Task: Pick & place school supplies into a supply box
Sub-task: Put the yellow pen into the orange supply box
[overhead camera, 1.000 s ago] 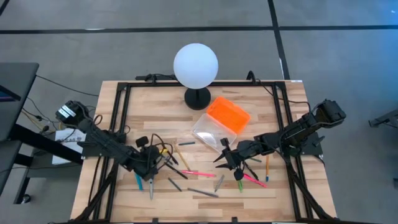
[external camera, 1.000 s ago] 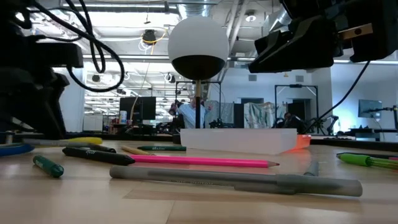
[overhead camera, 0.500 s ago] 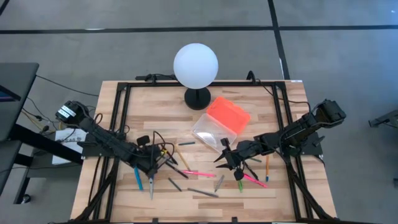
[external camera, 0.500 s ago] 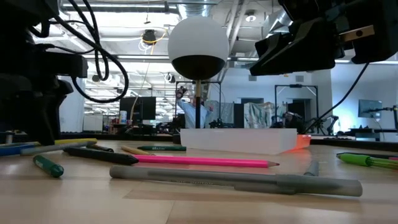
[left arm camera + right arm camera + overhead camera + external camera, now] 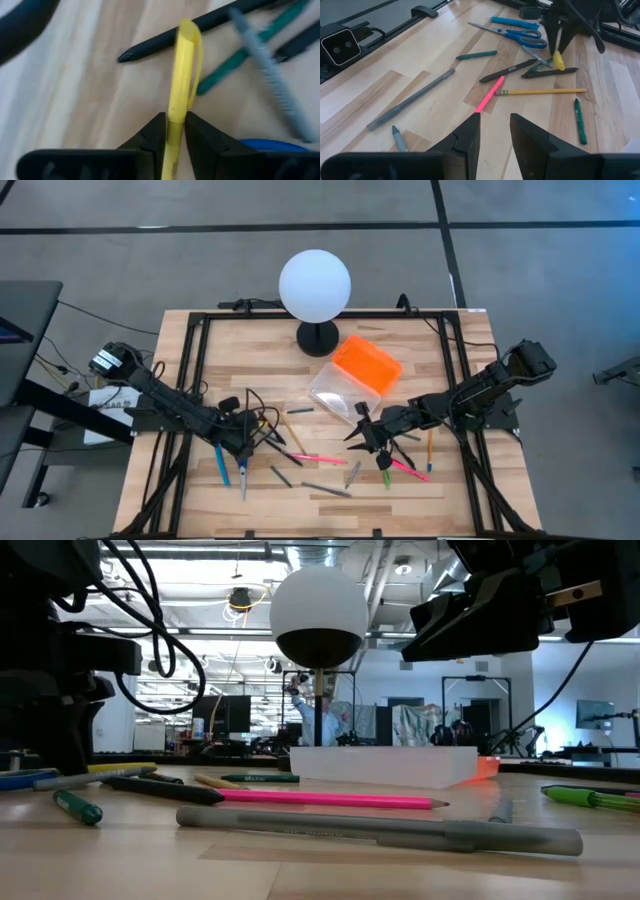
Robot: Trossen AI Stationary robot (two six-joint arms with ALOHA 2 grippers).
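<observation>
1. the left tool (image 5: 175, 131) is clenched on a yellow marker (image 5: 184, 70), near the desk's left edge.
2. just beyond the marker's tip lie a black pen (image 5: 200, 30), a green pen (image 5: 235, 60) and a grey pen (image 5: 270, 75).
3. the right tool (image 5: 492, 127) hangs released, fingers apart, over a pink pencil (image 5: 489, 95) near the desk's middle.
4. the supply box (image 5: 355, 375), orange lid open, sits toward the desk's (image 5: 400, 490) back edge, beside the globe lamp (image 5: 315, 285).

Pens (image 5: 325, 489) litter the table's near middle; the lamp (image 5: 315, 285) blocks the far centre; bare wood (image 5: 455, 340) lies far right.
</observation>
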